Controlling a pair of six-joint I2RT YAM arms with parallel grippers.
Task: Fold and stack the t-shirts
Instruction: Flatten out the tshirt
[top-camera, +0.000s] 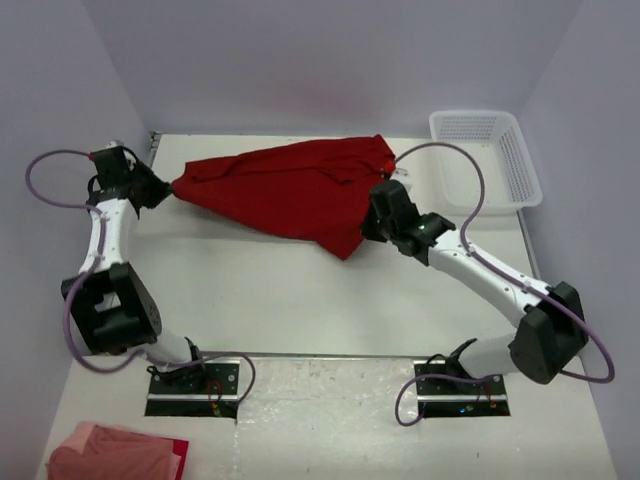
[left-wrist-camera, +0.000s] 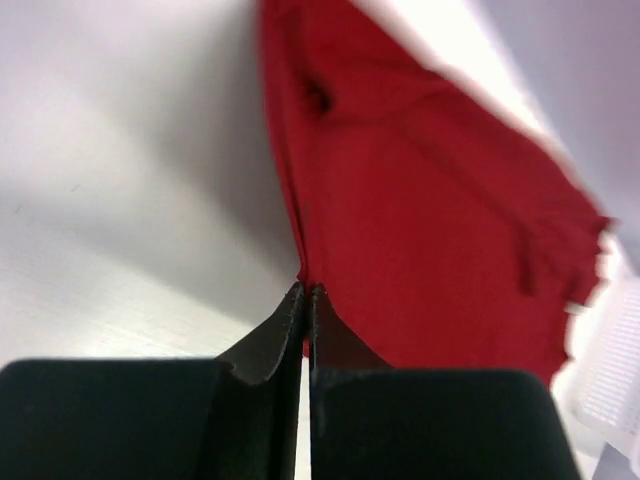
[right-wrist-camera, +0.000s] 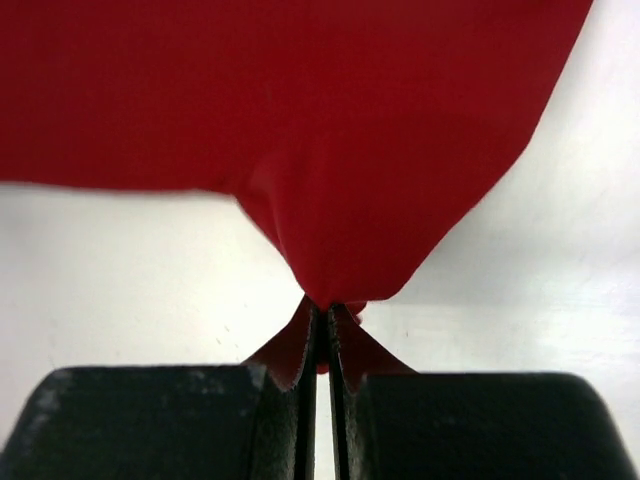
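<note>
Left fingers and right fingers are both clamped on the deep red t-shirt, stretched lengthwise between them, with the bulk sitting closer to the right ones.

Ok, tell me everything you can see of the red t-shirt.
The red t-shirt is plain deep red soft cloth, creased, spread in a rough triangle over the far half of the white table. The left claw is shut on its left tip, the right claw shut on its right edge, so it stretches between them. No label or print shows.
</note>
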